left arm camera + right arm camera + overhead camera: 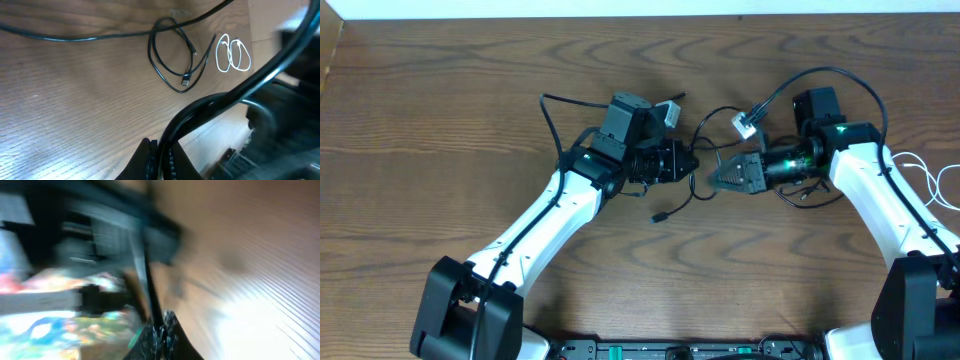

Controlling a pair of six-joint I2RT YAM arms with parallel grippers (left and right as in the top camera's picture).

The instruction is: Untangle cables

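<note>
Ribbed dark fingers of the left gripper clamp a smooth black cable that arcs away over the wood-grain table. Just beside and facing it, the right gripper meets the same cable, but blur hides whether it grips. Farther off lie a looped black cord with a small plug and a thin white cable in twin loops.

My brown wooden counter shows bold, wavy grain across its whole top. A pale strip runs beyond its far edge. In my right wrist view, blurred bright colours fill the lower left; I cannot tell what they are.
</note>
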